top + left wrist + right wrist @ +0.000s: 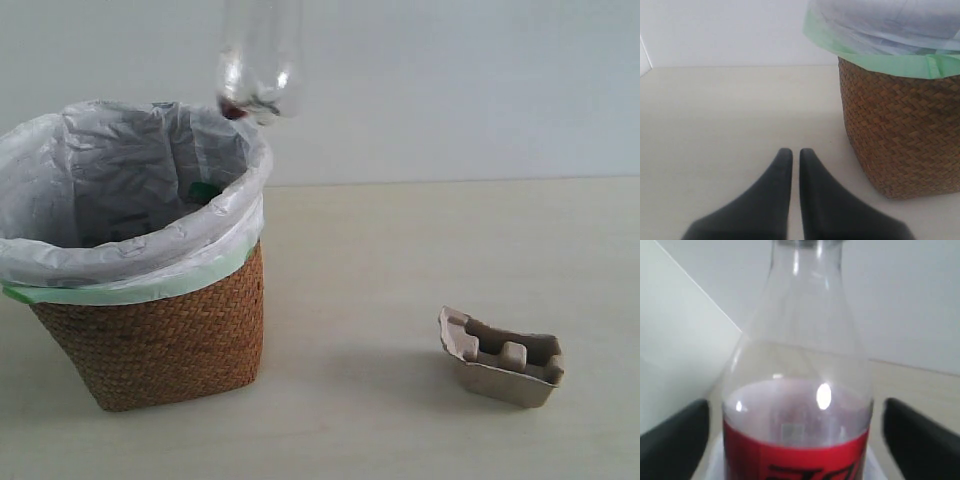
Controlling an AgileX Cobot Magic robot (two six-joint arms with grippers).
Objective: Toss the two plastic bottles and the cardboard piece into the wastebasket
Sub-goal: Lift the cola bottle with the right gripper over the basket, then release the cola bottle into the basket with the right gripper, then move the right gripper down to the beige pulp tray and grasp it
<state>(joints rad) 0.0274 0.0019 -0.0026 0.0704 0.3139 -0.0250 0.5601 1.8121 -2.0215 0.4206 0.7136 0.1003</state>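
The taller clear bottle with the red label [260, 70] hangs in the air above the far rim of the wastebasket [160, 330], its upper part cut off by the frame. In the right wrist view the bottle [797, 390] stands between the fingers of my right gripper [796, 415], which is open, with a gap on each side. My left gripper [796, 155] is shut on nothing, low over the table beside the wicker wall [900, 135]. The cardboard piece [503, 365] lies on the table to the right. The green-capped bottle is partly visible inside the wastebasket.
The basket's white bag with a green edge [130, 270] folds over the rim. A pale wall rises behind the light wooden table [420, 250].
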